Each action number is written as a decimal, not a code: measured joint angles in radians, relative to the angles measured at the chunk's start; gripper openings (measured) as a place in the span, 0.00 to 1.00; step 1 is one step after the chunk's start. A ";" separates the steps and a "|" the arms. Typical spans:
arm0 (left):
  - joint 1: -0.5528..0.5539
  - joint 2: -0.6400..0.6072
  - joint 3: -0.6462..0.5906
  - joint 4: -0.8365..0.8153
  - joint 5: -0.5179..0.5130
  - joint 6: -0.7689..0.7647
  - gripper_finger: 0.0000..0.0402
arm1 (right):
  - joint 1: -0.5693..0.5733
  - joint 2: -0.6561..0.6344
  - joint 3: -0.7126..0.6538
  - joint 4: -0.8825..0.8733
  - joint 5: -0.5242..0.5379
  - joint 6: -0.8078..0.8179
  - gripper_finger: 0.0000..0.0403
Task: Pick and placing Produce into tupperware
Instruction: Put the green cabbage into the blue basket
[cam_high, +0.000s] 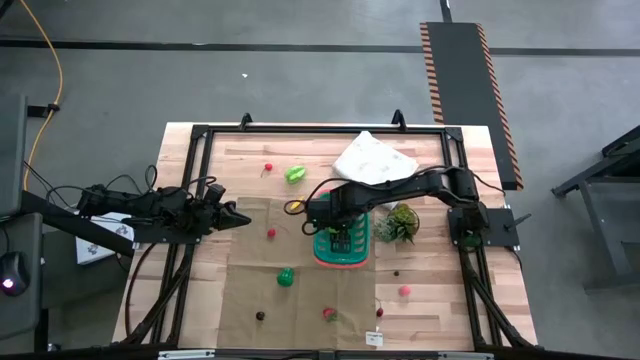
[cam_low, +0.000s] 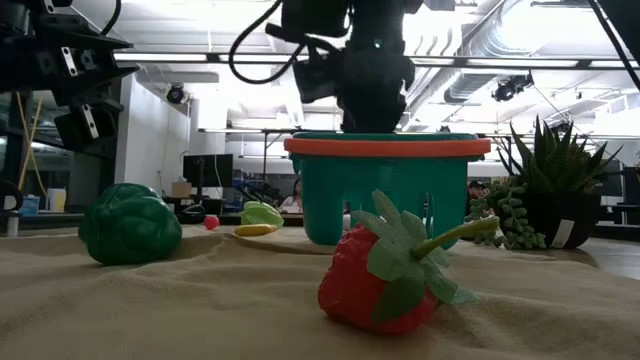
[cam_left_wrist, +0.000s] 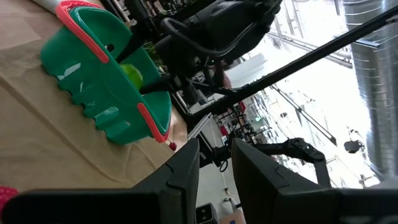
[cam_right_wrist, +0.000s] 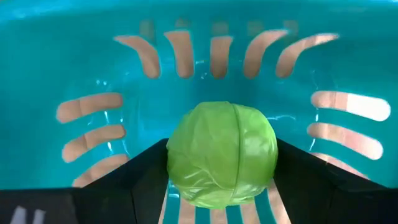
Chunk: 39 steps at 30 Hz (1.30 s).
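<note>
We see the right gripper (cam_high: 343, 236) lowered into the teal basket (cam_high: 322, 250), which stands about mid-table on the tan cloth (cam_high: 250, 290), slightly toward the right edge. In the right wrist view its two fingers (cam_right_wrist: 146, 174) sit against either side of a light green cabbage ball (cam_right_wrist: 222, 154), with the slotted basket floor directly behind it. We record the jaws as closed on this ball, spread wide by it.

The left gripper (cam_high: 238, 217) hangs above the table near the left edge, pointing at the basket, well apart from it. Its jaws are nearly closed, a thin gap between them, nothing held.

Other produce lies loose:
- dark green bell pepper (cam_high: 286, 277), on the cloth just left of the basket;
- strawberry (cam_high: 329, 314) near the front edge;
- light green piece (cam_high: 295, 174) and small red berry (cam_high: 268, 168) toward the back edge;
- another red berry (cam_high: 271, 233) between the left gripper and the basket;
- pink piece (cam_high: 405, 291) toward the front right corner.

A spiky potted plant (cam_high: 398, 224) stands just right of the basket. A white cloth bundle (cam_high: 373, 158) lies at the back edge.
</note>
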<state>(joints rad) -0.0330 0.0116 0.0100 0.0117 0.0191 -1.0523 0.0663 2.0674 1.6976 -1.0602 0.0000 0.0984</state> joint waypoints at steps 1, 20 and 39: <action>0.000 0.000 0.000 0.000 0.000 0.000 0.21 | 0.000 0.000 -0.009 0.003 0.003 0.001 0.60; 0.000 0.000 0.000 0.000 0.000 0.000 0.21 | 0.000 -0.001 -0.128 0.103 0.018 0.043 0.60; 0.000 0.000 0.000 0.001 0.000 0.000 0.21 | 0.006 -0.014 -0.130 0.126 -0.007 0.080 0.69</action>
<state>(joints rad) -0.0330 0.0116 0.0098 0.0124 0.0189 -1.0527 0.0723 2.0533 1.5677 -0.9342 -0.0074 0.1787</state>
